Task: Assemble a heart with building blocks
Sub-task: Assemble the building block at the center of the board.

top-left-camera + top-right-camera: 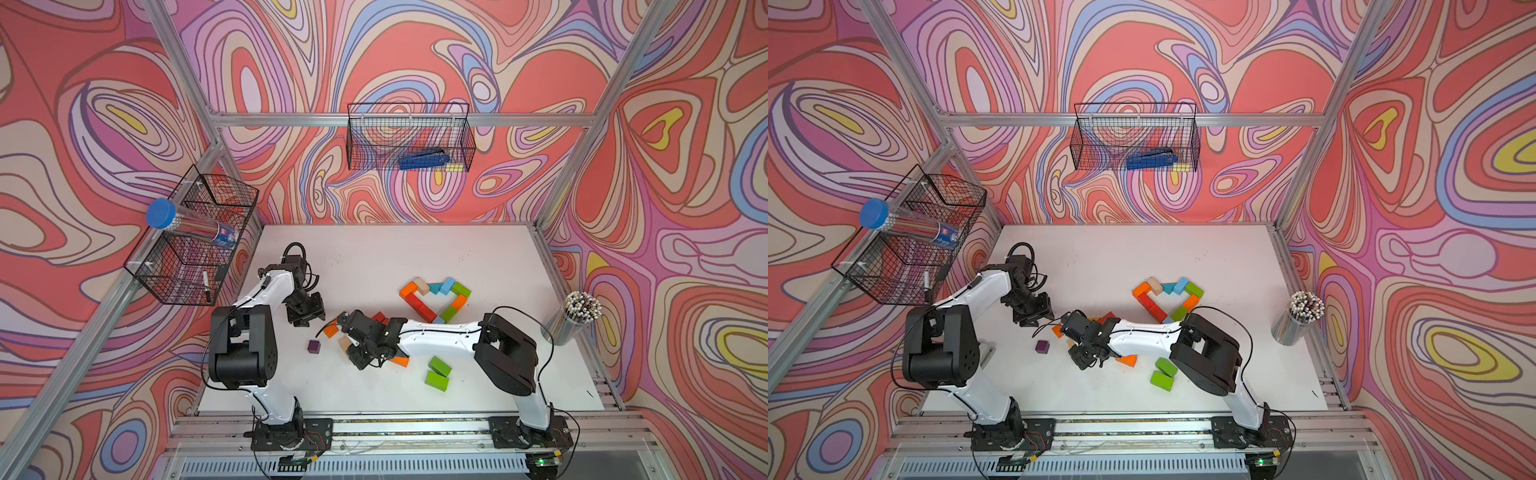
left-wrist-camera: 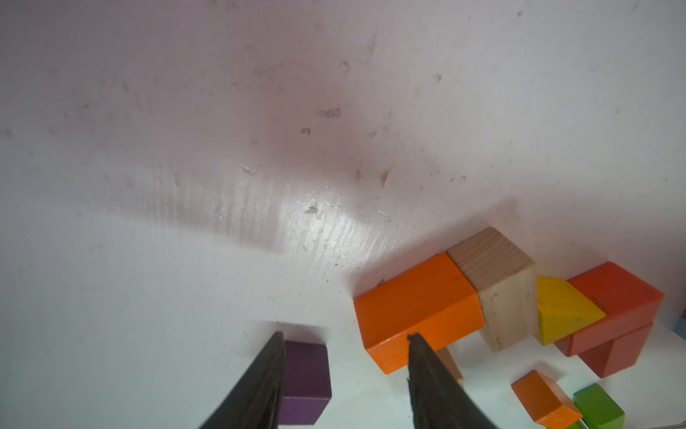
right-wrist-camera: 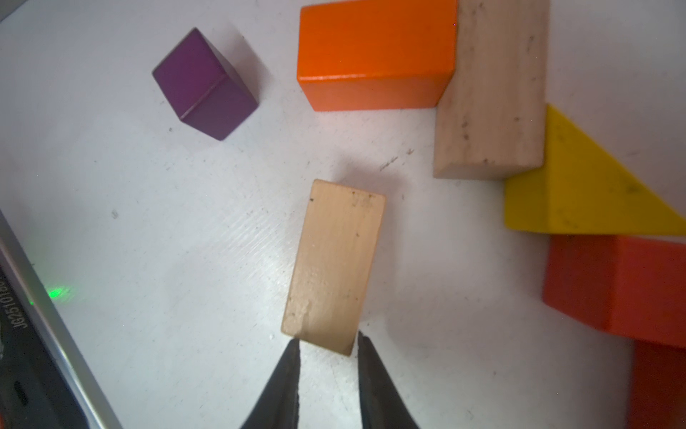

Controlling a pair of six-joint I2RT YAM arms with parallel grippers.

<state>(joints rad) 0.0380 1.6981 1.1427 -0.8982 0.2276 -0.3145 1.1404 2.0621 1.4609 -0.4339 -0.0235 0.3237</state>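
Building blocks (image 1: 417, 304) form a heart outline toward the counter's (image 1: 374, 257) right edge; spares (image 1: 439, 365) lie nearer its front edge. Right jaws straddle a plain wood brick (image 3: 334, 267) at one end only, so it could pivot or slip when lifted; left jaws stand apart, empty.

swirly pink walls (image 1: 415, 62) surround a white tabletop (image 1: 374, 257).

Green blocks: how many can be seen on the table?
4. On the heart, right side: upper green block, lower green block. Loose by the right arm: farther green brick, nearer green brick. The arm may hide more.
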